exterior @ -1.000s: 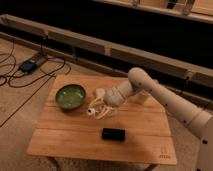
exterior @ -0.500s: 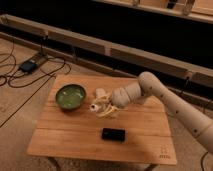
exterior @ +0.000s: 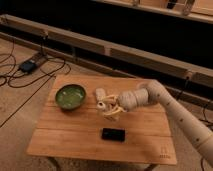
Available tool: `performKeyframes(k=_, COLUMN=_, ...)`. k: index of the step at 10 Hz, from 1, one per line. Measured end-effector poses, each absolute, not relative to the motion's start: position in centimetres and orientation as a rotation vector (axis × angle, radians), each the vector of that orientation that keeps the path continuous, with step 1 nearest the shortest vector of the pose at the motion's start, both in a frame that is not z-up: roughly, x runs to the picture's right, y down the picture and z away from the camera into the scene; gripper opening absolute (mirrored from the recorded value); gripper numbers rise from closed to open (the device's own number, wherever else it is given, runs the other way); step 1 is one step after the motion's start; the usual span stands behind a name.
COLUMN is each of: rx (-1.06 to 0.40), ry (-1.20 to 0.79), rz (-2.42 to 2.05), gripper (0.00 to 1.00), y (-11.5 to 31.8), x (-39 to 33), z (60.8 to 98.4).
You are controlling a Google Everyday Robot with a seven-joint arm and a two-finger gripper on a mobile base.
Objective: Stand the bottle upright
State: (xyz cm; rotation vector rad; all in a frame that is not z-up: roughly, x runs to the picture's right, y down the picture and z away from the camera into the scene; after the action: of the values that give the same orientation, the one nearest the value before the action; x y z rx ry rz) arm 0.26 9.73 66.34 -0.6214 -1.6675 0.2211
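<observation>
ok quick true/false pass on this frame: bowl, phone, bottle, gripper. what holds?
1. The green bowl sits on the left part of the wooden table. True.
2. The black phone lies inside the bowl. False: it lies flat on the table near the front edge, apart from the bowl.
3. The gripper is over the middle of the table, right at the bottle. True.
4. The arm reaches in from the left of the picture. False: it comes in from the right.
</observation>
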Motion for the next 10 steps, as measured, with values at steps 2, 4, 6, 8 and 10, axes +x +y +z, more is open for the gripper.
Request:
performKeyframes(k=2, rx=-0.617, ry=-1.729, rz=0.237, gripper=0.00, y=10.0, x=0.7, z=66.9)
performKeyframes(k=4, rx=-0.611, ry=-1.765, rz=0.245, gripper=0.00, y=10.2, x=0.9, z=67.4)
performKeyframes(k=6, rx=-0.604, ry=-1.781, rz=0.254, gripper=0.00, y=10.3, x=1.4, z=67.8)
performKeyframes(k=8, rx=-0.592, ry=-1.799, rz=0.277, gripper=0.00, y=10.5, x=2.6, z=68.8)
performKeyframes(k=10, rx=-0.582, ry=-1.830, rz=0.304, gripper=0.00, y=10.7, x=4.0, z=70.1)
